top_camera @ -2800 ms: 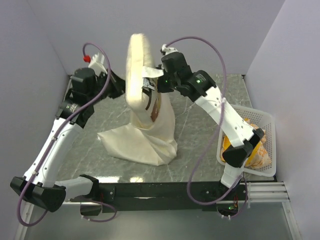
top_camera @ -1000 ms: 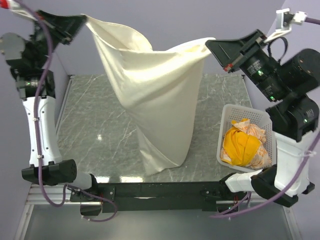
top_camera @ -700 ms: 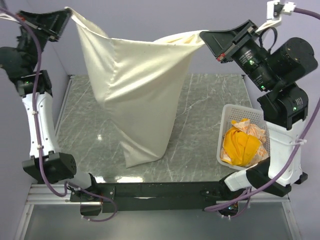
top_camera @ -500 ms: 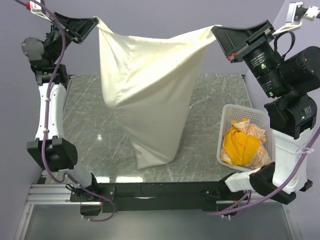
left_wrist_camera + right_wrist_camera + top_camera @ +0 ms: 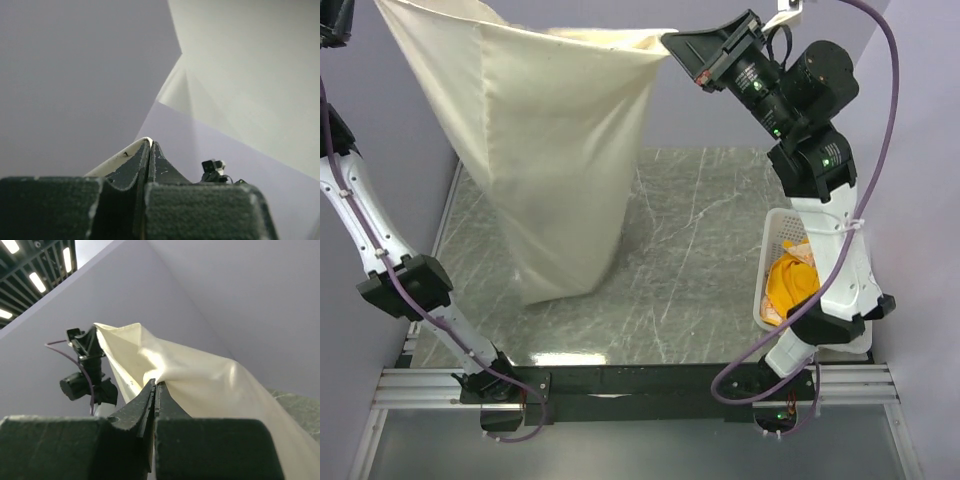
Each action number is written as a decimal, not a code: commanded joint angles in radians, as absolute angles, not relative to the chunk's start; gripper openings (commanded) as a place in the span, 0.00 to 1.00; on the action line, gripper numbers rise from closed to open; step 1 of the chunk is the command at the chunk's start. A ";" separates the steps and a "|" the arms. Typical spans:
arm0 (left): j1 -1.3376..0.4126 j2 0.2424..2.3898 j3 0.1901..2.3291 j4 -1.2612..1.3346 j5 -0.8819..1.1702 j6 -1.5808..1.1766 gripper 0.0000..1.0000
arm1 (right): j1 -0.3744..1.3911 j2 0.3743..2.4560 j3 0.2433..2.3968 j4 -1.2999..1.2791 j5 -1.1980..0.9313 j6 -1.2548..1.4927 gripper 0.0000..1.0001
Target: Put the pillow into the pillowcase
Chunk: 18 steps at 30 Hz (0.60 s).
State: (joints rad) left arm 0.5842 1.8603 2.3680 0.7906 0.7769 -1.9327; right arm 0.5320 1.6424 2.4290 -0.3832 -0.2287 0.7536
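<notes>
Nearest me, the grey marble-patterned tabletop (image 5: pixel 700 260) carries a white slotted plastic basket (image 5: pixel 775 225) at its right edge, beside my right arm, with a crumpled orange and yellow cloth bundle (image 5: pixel 790 282) lying in it. Further in, over the left half of the tabletop, hangs the large plain cream thin-fabric pillowcase (image 5: pixel 550 150), stretched out between my two raised arms. Its lower end droops down toward the tabletop, and I cannot tell whether it touches. The sack looks filled out rather than flat, but the pillow itself does not show in any view, so I cannot say whether it is inside. At the upper right corner of the pillowcase my right end effector (image 5: pixel 672 44) is clenched on the fabric edge, the black jaws pressed together with cream cloth fanning out from between them. At the upper left corner my left end effector (image 5: pixel 150 146) is likewise clamped tight on a thin cream strip of the same edge, high up at the frame's corner. Behind it all stand the plain lavender walls (image 5: pixel 700 120).
</notes>
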 commanded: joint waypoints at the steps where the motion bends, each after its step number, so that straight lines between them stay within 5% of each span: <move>1: 0.591 1.833 2.497 0.817 0.620 -2.048 0.04 | 0.526 1.477 2.347 -0.221 -0.199 0.732 0.00; 6: 0.401 1.570 2.174 0.795 0.816 -1.837 0.01 | 0.522 1.309 1.996 -0.264 -0.138 0.683 0.00; 7: 0.337 1.509 1.952 0.790 0.816 -1.785 0.02 | 0.522 1.277 1.921 -0.256 -0.129 0.677 0.00; 9: 0.147 1.331 1.744 0.630 0.746 -1.517 0.15 | 0.520 1.194 1.696 -0.262 -0.100 0.683 0.00; 12: -0.105 1.250 1.571 0.283 0.663 -1.123 0.13 | 0.515 1.100 1.427 -0.296 -0.031 0.677 0.00; 18: -0.296 1.220 1.131 0.465 0.620 -1.149 0.05 | 0.476 1.055 1.163 -0.429 0.120 0.612 0.00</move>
